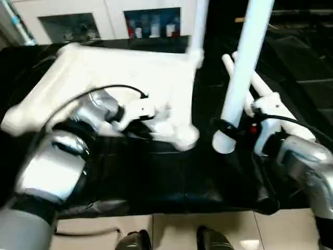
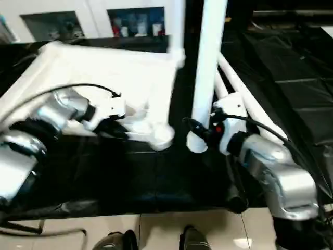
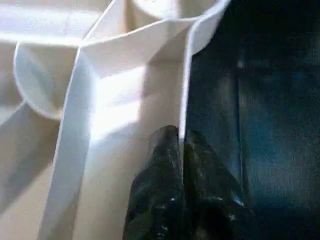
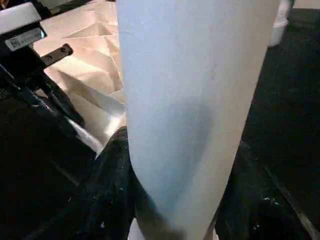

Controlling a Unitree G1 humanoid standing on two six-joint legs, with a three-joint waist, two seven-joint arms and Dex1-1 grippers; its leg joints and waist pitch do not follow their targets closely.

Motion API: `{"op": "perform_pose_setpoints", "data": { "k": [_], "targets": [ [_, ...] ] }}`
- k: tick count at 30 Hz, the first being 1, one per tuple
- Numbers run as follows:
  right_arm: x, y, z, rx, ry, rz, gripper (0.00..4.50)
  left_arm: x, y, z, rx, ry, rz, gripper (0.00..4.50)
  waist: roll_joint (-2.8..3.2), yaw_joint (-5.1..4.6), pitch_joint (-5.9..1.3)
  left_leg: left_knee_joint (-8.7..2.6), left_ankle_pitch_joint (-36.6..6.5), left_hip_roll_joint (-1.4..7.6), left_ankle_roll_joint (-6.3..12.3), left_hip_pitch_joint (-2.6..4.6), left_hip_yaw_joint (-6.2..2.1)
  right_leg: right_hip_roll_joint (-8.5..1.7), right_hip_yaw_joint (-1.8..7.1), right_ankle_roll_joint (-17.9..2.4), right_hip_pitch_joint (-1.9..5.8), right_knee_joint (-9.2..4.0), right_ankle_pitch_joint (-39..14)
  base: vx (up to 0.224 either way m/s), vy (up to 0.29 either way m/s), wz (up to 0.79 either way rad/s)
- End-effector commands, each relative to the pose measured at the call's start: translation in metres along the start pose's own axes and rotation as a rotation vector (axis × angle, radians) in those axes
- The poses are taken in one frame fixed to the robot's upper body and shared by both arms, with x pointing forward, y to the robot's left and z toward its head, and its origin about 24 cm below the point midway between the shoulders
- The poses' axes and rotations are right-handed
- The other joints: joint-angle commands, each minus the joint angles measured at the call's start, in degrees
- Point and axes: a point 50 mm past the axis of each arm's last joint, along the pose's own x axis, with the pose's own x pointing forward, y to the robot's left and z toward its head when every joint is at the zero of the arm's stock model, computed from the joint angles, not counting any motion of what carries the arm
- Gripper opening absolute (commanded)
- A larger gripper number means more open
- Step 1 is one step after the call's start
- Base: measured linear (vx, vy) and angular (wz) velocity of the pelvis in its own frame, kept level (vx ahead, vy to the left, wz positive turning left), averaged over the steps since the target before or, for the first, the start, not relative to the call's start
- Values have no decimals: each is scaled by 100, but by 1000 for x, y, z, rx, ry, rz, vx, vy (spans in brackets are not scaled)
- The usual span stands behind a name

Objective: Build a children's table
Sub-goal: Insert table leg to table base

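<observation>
The white table top lies underside up on the black surface. My left gripper is shut on its thin side wall, close to the near right corner socket. The black fingers pinch the wall from both sides. Just right of that corner, my right gripper is shut on a long white leg and holds it upright, its thick end low. In the right wrist view the leg stands between the fingers. Another leg stands at the far right corner.
More white legs lie slanted on the black cover behind my right gripper. A white cabinet with glass doors stands at the back. The black-covered work surface ends at a front edge, with pale floor tiles below it.
</observation>
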Motion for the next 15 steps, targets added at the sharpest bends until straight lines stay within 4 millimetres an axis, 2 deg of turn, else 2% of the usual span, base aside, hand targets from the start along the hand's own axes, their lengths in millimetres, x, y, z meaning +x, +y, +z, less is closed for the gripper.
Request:
{"op": "perform_pose_setpoints", "data": {
  "k": [1, 2, 3, 4, 8, 10, 11, 15],
  "targets": [
    [2, 0, 3, -23, -16, 0, 184, -1, -1, -10, -44, -6, 50, 1, -219, 96, -593, -341, -683, 220, 779, 131, -111, -337, 128, -1842, 397, -239, -809, 0, 0, 0],
    [3, -1, 3, -21, -16, 1, 184, 0, -3, -11, -30, -12, 49, 0, -210, 105, -592, -341, -695, 219, 776, 138, -107, -336, 129, -1820, 388, -250, -852, 0, 0, 0],
    [5, -1, 3, -18, -15, 3, 184, 3, -6, -13, -16, -21, 50, 0, -263, 115, -588, -354, -697, 231, 770, 133, -109, -333, 128, -1785, 392, -246, -874, 0, 0, 0],
    [6, -1, 3, -15, -15, 3, 184, 6, -8, -15, -10, -26, 55, 0, -252, 127, -590, -356, -718, 236, 759, 149, -109, -339, 129, -1761, 376, -256, -934, 0, 0, 0],
    [9, -3, 3, -5, -11, 4, 184, 12, -17, -19, 32, -27, 60, 0, -287, 157, -591, -373, -843, 262, 676, 177, -106, -335, 138, -1666, 343, -265, -1125, 0, 0, 0],
    [9, -3, 3, -4, -11, 5, 184, 13, -19, -19, 44, -38, 63, 0, -280, 179, -596, -377, -814, 267, 654, 181, -105, -332, 142, -1647, 335, -258, -1051, 0, 0, 0],
    [10, -4, 4, 4, -15, 5, 184, 15, -22, -18, 88, -51, 70, 0, -307, 191, -612, -373, -806, 264, 642, 183, -100, -334, 145, -1644, 341, -249, -999, 0, 0, 0],
    [12, -6, 8, 18, -36, 9, 184, 18, -28, -9, 132, -142, 104, 0, -335, 189, -619, -373, -785, 263, 635, 163, -98, -337, 144, -1607, 342, -242, -1011, 0, 0, 0]
  ]
}}
